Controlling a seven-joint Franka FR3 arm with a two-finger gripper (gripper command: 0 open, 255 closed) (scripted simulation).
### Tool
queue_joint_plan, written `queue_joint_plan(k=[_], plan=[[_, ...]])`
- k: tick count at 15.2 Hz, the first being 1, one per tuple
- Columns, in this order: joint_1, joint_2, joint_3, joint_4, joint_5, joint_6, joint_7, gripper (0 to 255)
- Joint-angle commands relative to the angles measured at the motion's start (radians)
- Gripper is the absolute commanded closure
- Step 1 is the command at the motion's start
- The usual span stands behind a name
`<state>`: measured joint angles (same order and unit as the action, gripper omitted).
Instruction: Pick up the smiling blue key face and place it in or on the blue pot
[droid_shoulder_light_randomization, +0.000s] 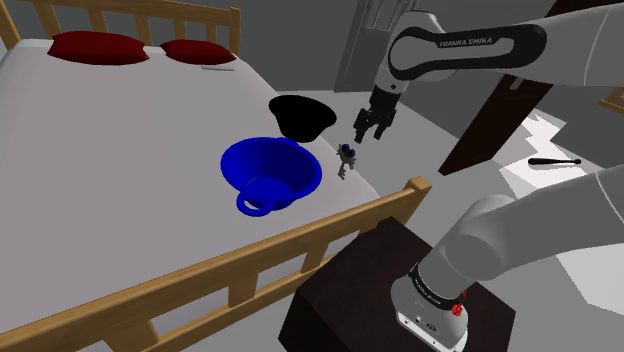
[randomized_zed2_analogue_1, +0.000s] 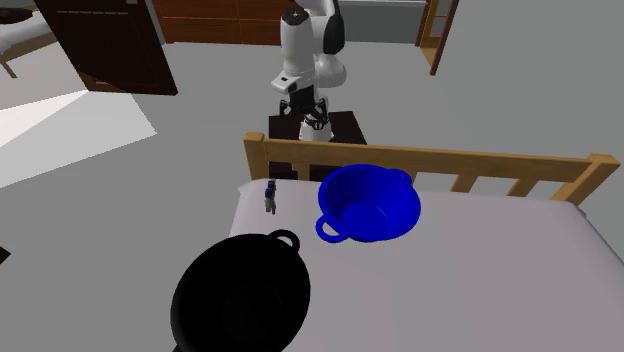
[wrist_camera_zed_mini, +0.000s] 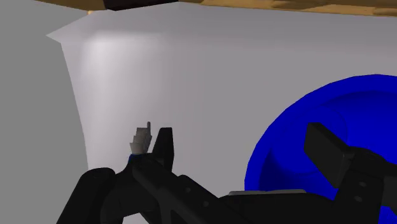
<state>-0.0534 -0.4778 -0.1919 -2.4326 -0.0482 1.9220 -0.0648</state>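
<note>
The blue key face lies on the grey sheet of the bed, close to the mattress edge by the wooden footboard. It is just beside the blue pot but apart from it. The tool hangs above the key, released, with its two fingers wide apart and nothing between them. In the wrist view the key sits at the outer side of one finger, not inside the gap of the tool. That gap faces bare sheet and the wall of the blue pot. We judge this offset to be the main hazard: a straight descent would set that finger on or against the key, and closing would clasp nothing. A second hazard follows from the key's position near the edge, where a sideways nudge could push it off the mattress. A third is the pot close by, since the other finger could strike its rim on the way down and shift it. As for containers, the blue pot stands upright and open, and we see nothing in it. The black pot stands near it on the same bed; its inside renders uniformly black, and we make out no contents.
</note>
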Motion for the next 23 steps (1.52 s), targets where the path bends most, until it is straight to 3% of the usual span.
queue_joint_plan(k=[1,8,15,23], plan=[[-0.010,0.056,-0.023,0.008,-0.006,0.062,-0.020,0],[-0.029,0.281,-0.096,0.065,0.015,0.271,-0.091,0],[-0.053,0.526,-0.147,0.182,0.106,0.429,-0.192,0],[-0.058,0.603,-0.139,0.159,0.150,0.523,-0.222,0]])
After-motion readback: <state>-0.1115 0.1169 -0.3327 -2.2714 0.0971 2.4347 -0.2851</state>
